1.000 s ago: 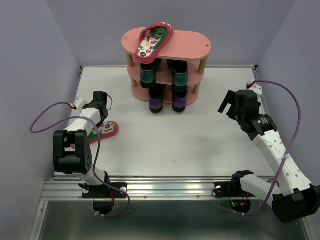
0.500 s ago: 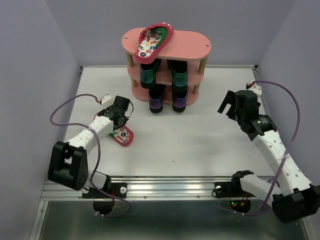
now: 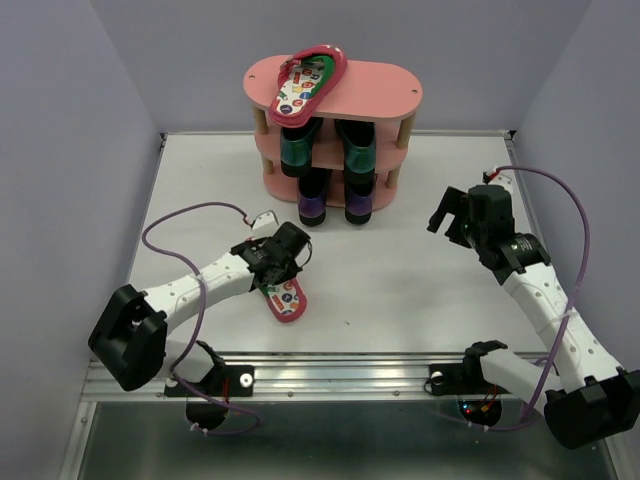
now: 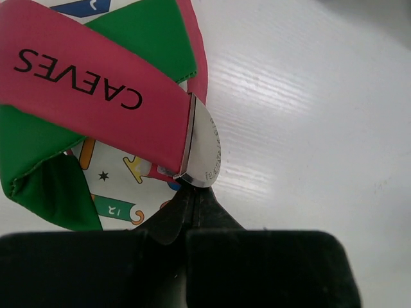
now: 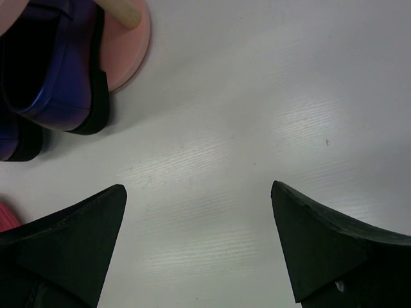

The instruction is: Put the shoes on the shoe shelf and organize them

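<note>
The pink shoe shelf (image 3: 385,88) stands at the back centre. One red flip-flop (image 3: 308,80) lies on its top board. Two dark-green loafers (image 3: 298,148) fill the middle tier and two purple loafers (image 3: 312,205) the bottom tier. My left gripper (image 3: 283,262) is shut on the second red flip-flop (image 3: 286,298), low over the table in front of the shelf. In the left wrist view the gripper (image 4: 192,192) pinches the strap end of that flip-flop (image 4: 96,83). My right gripper (image 3: 450,215) is open and empty, right of the shelf; it also shows in the right wrist view (image 5: 199,212).
The right wrist view shows a purple loafer (image 5: 58,70) and the shelf's bottom board (image 5: 131,58) at the upper left. Grey walls close the table on the left, back and right. A metal rail (image 3: 330,375) runs along the near edge.
My left gripper has carried the flip-flop from the left side rightward to the front centre. My right gripper has shifted slightly left.
</note>
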`<state>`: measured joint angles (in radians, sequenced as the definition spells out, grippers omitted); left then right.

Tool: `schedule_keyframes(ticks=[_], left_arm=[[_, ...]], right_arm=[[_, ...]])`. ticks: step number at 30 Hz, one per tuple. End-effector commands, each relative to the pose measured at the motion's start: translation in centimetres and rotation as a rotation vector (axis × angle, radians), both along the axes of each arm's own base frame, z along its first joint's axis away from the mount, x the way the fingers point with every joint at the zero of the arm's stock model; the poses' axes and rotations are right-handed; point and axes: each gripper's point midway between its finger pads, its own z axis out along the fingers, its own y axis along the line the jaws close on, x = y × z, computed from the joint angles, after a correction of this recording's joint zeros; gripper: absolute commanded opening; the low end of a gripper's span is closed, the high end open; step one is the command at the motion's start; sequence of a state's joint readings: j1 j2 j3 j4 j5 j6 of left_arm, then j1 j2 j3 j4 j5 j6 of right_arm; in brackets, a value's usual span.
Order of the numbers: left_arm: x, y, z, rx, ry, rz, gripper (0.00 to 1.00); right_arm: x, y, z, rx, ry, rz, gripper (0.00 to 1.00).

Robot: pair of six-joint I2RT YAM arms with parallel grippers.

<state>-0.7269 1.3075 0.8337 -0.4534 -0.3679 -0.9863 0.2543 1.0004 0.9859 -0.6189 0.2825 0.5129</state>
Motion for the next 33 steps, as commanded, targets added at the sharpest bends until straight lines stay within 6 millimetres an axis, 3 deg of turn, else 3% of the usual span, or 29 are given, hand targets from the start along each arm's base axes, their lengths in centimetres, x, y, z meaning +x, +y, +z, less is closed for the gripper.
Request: schedule_keyframes(ticks=[1,2,3,4,5,8,10,12,13,15,18,21,22,24,25,26,30,32,33], left_arm=[[0.1,-3.7,1.7,-0.080,-0.018,-0.017,0.14],[-0.1,-4.1,1.7,-0.083,-0.012,-0.020,0.27],[-0.4,-4.2,1.6,-0.076,0.003,-0.024,0.52],[-0.4,-4.5,2.1,-0.084,-0.005,-0.030,0.60],[-0.8,-4.7,2.5,-0.091,-0.008,-0.037,0.61],[-0.9,-4.8,4.5,-0.129,-0.044,-0.033,0.62],[-0.7,-4.0,7.5,-0.156,-0.111,-0.003,0.62],[-0.8,-2.3,10.1,-0.157,-0.166,0.032,0.62],[-0.2,-1.3,12.1,-0.150,-0.230,0.075,0.62],[0.0,0.5,14.7,-0.164,-0.296,0.129,0.62],[1.0,4.8,17.8,-0.135,-0.376,0.236,0.62],[1.5,8.2,19.2,-0.104,-0.407,0.307,0.62],[1.7,9.1,20.0,-0.081,-0.418,0.311,0.62],[2.2,11.2,20.9,-0.050,-0.436,0.359,0.62],[2.3,11.8,21.6,-0.033,-0.447,0.360,0.62],[2.5,12.4,21.7,-0.016,-0.445,0.375,0.62],[2.8,12.9,22.8,-0.026,-0.458,0.387,0.62],[2.9,12.3,22.2,-0.051,-0.448,0.374,0.62],[2.9,12.2,21.7,-0.062,-0.441,0.369,0.62]], right_arm=[[0.1,1.6,-0.1,0.079,-0.028,0.060,1.00],[0.0,1.8,-0.3,0.086,-0.026,0.070,1.00],[0.1,2.0,-0.4,0.091,-0.026,0.080,1.00],[0.0,2.2,-0.6,0.097,-0.024,0.091,1.00],[0.0,2.6,-0.7,0.106,-0.018,0.113,1.00],[-0.3,3.8,-0.9,0.120,-0.009,0.176,1.00],[-0.8,5.6,-1.0,0.105,-0.003,0.228,1.00],[-0.8,6.7,-1.3,0.075,0.003,0.238,1.00],[-1.4,8.5,-1.4,0.069,0.007,0.291,1.00],[-1.7,10.4,-2.3,0.062,0.029,0.320,1.00],[-2.4,14.9,-2.7,0.057,0.030,0.409,1.00],[-4.0,19.3,-2.8,0.026,0.022,0.508,1.00],[-4.1,20.9,-3.8,0.014,0.039,0.535,1.00],[-4.6,24.4,-3.0,0.055,0.024,0.617,1.00],[-4.6,25.7,-4.0,0.044,0.047,0.644,1.00],[-5.0,27.9,-3.0,0.063,0.012,0.696,1.00],[-4.9,31.7,-4.2,0.048,0.013,0.781,1.00],[-4.8,32.9,-5.7,0.039,0.045,0.810,1.00],[-4.9,33.9,-5.2,0.045,0.032,0.833,1.00]])
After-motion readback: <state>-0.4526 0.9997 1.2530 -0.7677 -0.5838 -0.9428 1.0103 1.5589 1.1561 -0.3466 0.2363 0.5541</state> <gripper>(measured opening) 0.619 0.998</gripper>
